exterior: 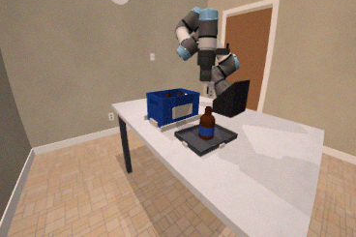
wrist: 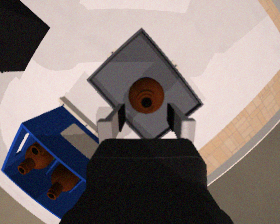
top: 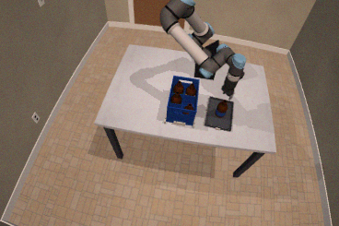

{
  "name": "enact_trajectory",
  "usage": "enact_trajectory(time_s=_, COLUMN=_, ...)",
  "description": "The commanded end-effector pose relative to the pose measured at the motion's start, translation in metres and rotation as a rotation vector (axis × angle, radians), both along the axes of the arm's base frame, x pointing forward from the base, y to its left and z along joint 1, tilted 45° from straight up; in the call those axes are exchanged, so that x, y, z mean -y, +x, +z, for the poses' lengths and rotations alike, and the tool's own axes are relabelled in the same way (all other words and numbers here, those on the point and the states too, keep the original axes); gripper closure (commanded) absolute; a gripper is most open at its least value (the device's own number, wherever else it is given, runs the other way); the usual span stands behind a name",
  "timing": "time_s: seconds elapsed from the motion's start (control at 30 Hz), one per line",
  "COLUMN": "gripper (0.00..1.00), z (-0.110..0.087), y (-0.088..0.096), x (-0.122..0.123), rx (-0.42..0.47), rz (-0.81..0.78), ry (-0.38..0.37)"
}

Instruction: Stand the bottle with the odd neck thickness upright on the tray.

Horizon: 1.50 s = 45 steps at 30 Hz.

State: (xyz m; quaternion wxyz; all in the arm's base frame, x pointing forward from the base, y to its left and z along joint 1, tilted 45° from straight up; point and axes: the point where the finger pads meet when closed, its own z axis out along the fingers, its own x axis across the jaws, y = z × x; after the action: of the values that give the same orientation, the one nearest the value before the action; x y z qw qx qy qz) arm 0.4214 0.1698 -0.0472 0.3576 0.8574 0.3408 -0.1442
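Bottle: brown bottle [top: 222, 108] [exterior: 207, 124] [wrist: 146, 95] upright on tray [top: 212, 122] [exterior: 200, 147] [wrist: 108, 80]; probably rigid, smooth, topple-prone
Grip point: neck, if regrasped
Jaws [top: 227, 95] [exterior: 209, 90]: wide apart, empty
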Motion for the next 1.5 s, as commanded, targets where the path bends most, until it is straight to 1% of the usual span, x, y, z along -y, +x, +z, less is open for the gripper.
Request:
enact_trajectory(time_s=0.0, gripper=0.0, z=0.007, y=0.0011, x=-0.0075, rx=0.003, rz=-0.001, ry=0.002)
enact_trajectory(time_s=0.43, gripper=0.0, z=0.0088, y=0.0007, x=-0.0093, rx=0.0, rz=-0.002, ry=0.0)
enact_trajectory(time_s=0.47, gripper=1.0, z=0.0087, y=0.0005, x=-0.0092, rx=0.0, rz=-0.002, ry=0.0)
enact_trajectory(time_s=1.47, gripper=1.0, z=0.0087, y=0.0006, x=-0.0092, rx=0.0, rz=-0.001, ry=0.0)
